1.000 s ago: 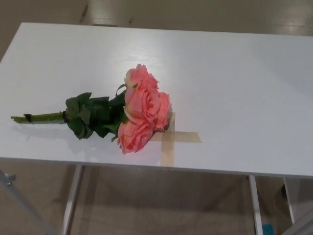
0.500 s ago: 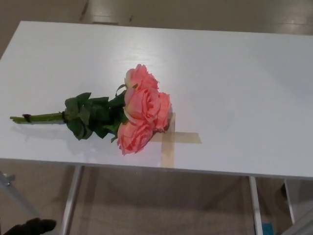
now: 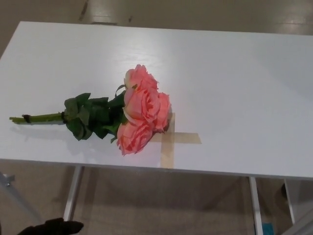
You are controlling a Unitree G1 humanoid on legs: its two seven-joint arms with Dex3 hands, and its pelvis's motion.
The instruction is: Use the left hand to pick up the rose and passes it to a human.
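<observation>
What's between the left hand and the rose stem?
Head view: the left hand is low, below the table's near edge. Between it and the stem lie only that edge, bare white tabletop, a table leg and some beige floor.

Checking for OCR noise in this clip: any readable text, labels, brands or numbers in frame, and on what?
None: no readable text anywhere in the head view.
Rose bunch: no tag or label.
Tape cross on the white table: blank.
Left hand, only partly in frame at the bottom edge: no markings visible.
</observation>
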